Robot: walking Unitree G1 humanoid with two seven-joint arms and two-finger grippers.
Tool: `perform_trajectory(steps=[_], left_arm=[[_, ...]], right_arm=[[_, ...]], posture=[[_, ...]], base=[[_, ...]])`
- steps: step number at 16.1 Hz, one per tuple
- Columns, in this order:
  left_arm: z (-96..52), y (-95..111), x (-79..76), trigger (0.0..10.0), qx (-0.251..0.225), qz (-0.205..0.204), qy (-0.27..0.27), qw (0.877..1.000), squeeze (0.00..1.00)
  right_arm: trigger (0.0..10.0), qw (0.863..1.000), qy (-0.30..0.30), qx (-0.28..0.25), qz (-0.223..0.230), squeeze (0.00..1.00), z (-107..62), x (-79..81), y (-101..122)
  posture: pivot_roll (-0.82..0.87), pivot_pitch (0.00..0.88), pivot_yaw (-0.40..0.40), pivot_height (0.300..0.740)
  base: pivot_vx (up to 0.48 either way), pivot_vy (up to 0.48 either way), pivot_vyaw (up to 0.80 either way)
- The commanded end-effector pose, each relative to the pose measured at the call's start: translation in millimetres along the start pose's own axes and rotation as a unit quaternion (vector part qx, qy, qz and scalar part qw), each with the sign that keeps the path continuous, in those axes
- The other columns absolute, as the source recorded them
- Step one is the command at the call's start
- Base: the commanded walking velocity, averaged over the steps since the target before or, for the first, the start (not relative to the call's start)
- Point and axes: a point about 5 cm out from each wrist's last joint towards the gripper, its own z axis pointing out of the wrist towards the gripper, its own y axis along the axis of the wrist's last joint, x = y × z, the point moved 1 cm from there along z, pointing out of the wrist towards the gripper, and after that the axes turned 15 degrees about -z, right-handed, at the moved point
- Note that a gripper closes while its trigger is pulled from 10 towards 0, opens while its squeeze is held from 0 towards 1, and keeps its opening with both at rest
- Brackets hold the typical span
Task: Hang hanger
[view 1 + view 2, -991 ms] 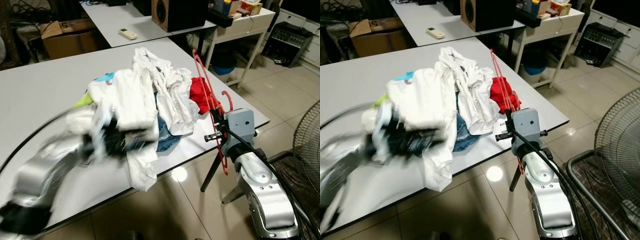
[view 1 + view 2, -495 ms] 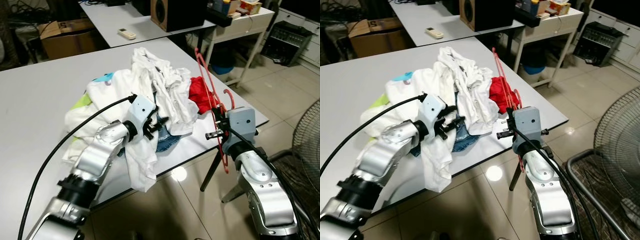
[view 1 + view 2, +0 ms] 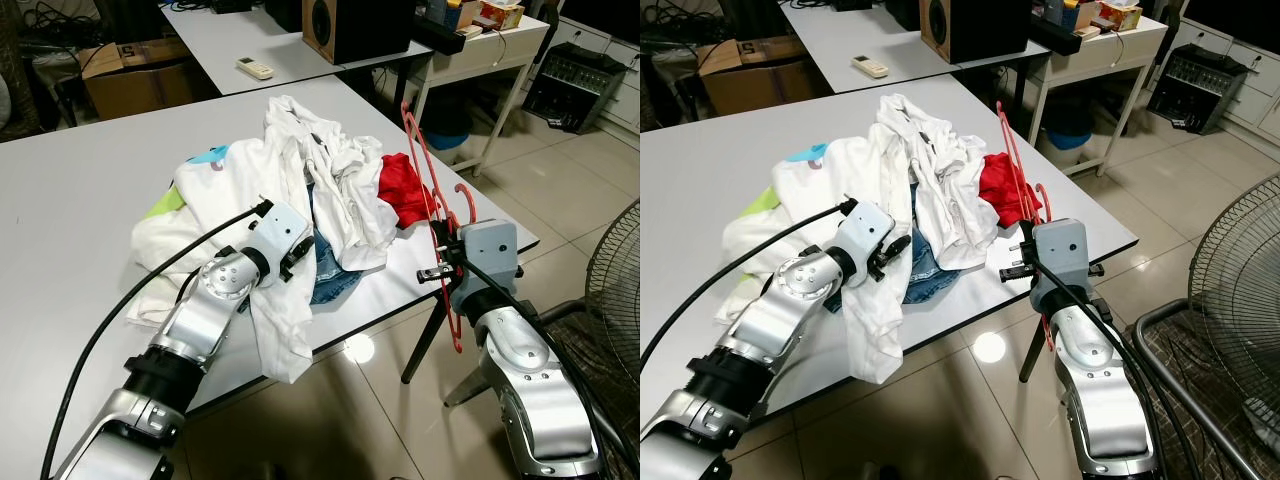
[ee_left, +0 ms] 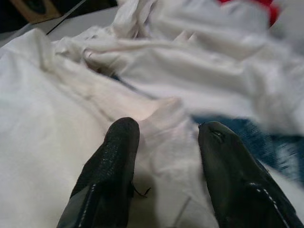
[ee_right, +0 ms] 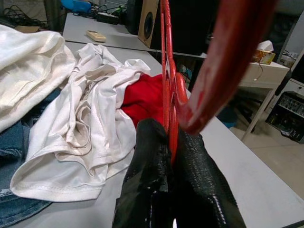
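A red plastic hanger (image 3: 424, 168) stands nearly upright off the table's right edge, its hook (image 3: 459, 191) pointing right. My right gripper (image 3: 441, 270) is shut on its thin bars; in the right wrist view the black fingers (image 5: 151, 156) pinch them. A heap of clothes lies on the white table (image 3: 70, 190): white shirts (image 3: 300, 165), a red garment (image 3: 399, 190) and blue jeans (image 3: 330, 275). My left gripper (image 4: 164, 135) is open and rests on a white shirt (image 4: 57, 118) at the heap's front, with a fold of cloth between its fingers (image 4: 116, 152).
A second table behind holds a remote control (image 3: 258, 68) and a dark speaker (image 3: 355, 25). A cardboard box (image 3: 130, 75) sits at the back left. A floor fan (image 3: 615, 270) stands at the right, a black tripod leg (image 3: 420, 350) under the table's corner.
My left arm swung down from the left and set its open gripper on the white shirt. The right gripper with the hanger drifted slightly right.
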Motion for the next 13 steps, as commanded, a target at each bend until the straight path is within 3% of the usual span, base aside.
perform_trajectory(steps=[1, 3, 4, 5, 6, 13], left_arm=[[3.7, 4.0, 1.6, 4.7, -0.006, 0.018, 0.012, 1.000, 0.00], [5.4, 5.3, 2.8, 3.9, -0.007, 0.017, 0.016, 1.000, 0.00], [6.4, 6.3, 3.6, 2.9, -0.008, 0.016, 0.018, 1.000, 0.00], [7.1, 6.7, 4.2, 0.6, -0.008, 0.018, 0.019, 1.000, 0.00], [7.6, 6.7, 4.3, 0.0, -0.009, 0.019, 0.018, 1.000, 0.00], [6.6, 7.7, 7.2, 0.0, -0.016, 0.026, 0.016, 0.999, 0.00]], right_arm=[[10.0, 1.000, -0.009, -0.012, -0.007, 0.00, -0.5, -4.7, 6.4], [10.0, 1.000, -0.008, -0.012, -0.007, 0.00, -0.8, -4.7, 6.3], [10.0, 1.000, -0.008, -0.012, -0.007, 0.00, -1.0, -4.8, 6.2], [10.0, 1.000, -0.009, -0.011, -0.007, 0.00, -1.2, -4.8, 6.2], [10.0, 1.000, -0.009, -0.011, -0.007, 0.00, -1.3, -4.8, 6.1], [10.0, 1.000, -0.010, -0.010, -0.004, 0.00, -0.9, -5.1, 5.3]], posture=[[-0.01, 0.026, 0.028, 0.740], [-0.01, 0.027, 0.029, 0.740], [-0.01, 0.028, 0.031, 0.740], [-0.01, 0.028, 0.032, 0.740], [-0.01, 0.028, 0.032, 0.740], [-0.01, 0.025, 0.033, 0.740]], base=[[0.000, 0.000, 0.00], [0.000, 0.000, 0.00], [0.000, 0.000, 0.00], [0.000, 0.000, 0.00], [0.000, 0.000, 0.00], [0.000, 0.000, 0.00]])
